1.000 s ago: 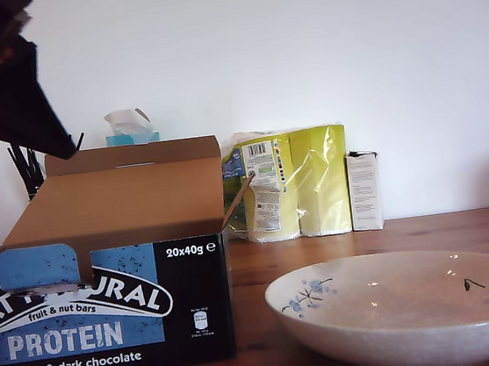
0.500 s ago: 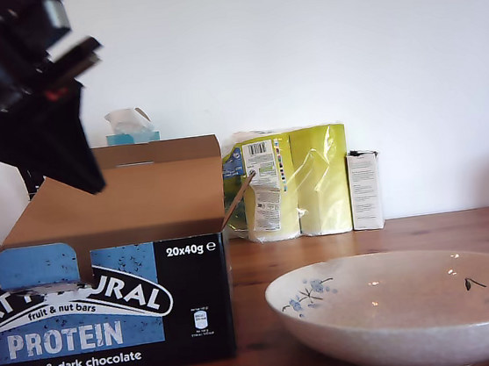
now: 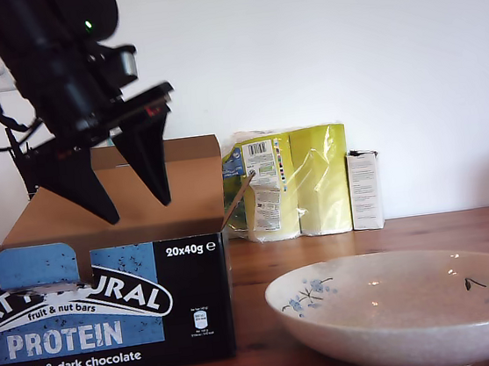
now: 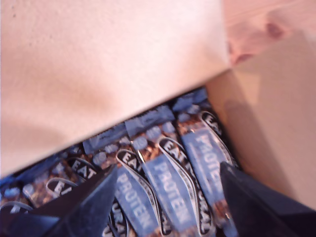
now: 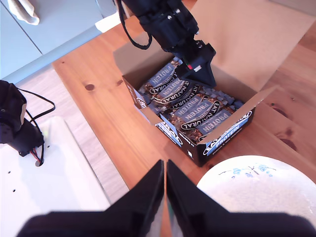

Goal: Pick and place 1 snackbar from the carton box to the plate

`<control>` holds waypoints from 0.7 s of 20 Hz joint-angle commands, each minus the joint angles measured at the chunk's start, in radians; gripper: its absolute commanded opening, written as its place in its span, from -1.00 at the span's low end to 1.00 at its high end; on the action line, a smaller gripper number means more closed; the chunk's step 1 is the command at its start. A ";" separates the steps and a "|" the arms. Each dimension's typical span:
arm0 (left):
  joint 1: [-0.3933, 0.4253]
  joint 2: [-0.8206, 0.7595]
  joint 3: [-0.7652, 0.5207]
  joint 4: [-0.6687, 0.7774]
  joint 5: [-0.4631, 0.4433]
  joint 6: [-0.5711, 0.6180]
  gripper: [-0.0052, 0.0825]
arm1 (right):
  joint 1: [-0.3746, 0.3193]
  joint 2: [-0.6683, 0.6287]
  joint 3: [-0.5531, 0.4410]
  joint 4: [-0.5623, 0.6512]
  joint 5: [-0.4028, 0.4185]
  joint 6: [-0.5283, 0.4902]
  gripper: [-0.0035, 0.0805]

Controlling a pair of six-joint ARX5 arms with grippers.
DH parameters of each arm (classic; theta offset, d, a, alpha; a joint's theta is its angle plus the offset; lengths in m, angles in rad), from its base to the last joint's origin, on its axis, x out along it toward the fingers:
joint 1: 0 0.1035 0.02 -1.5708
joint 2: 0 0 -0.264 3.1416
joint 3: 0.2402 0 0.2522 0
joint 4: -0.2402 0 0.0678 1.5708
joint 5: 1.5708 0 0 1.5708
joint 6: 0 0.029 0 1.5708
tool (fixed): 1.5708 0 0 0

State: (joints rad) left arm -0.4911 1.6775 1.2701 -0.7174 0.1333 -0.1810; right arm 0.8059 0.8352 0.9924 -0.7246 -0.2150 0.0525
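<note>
Snackbars (image 5: 192, 106), too overlapped to count, fill the one open carton box (image 3: 109, 313), just beside the one plate (image 3: 402, 324) on the tabletop (image 3: 409, 230). My first gripper (image 3: 136, 204) hangs over them, jaws apart. My second gripper (image 5: 164, 165) hovers clear of the box, jaws together, holding nothing.

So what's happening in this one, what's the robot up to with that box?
My first gripper hovers open just above the open carton box, fingers pointing down at the rows of snackbars packed inside. Nothing is gripped yet. My second gripper is shut and empty, held high, looking down on the box and the plate. The plate sits beside the box, on the exterior view's right, with no bar visible on it.
</note>
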 commanded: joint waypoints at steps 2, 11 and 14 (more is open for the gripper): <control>-0.010 0.065 0.031 -0.017 0.000 -0.014 0.57 | 0.002 0.000 -0.003 0.010 0.018 0.003 -0.95; -0.020 0.163 0.033 -0.037 0.042 -0.014 0.49 | 0.002 0.000 -0.003 0.010 0.024 0.001 -0.95; -0.023 0.193 0.033 -0.048 0.042 -0.014 0.45 | 0.002 0.000 -0.003 0.010 0.024 0.000 -0.95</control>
State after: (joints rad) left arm -0.5110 1.8286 1.3090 -0.7635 0.1745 -0.1890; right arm 0.8059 0.8352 0.9924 -0.7242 -0.1940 0.0521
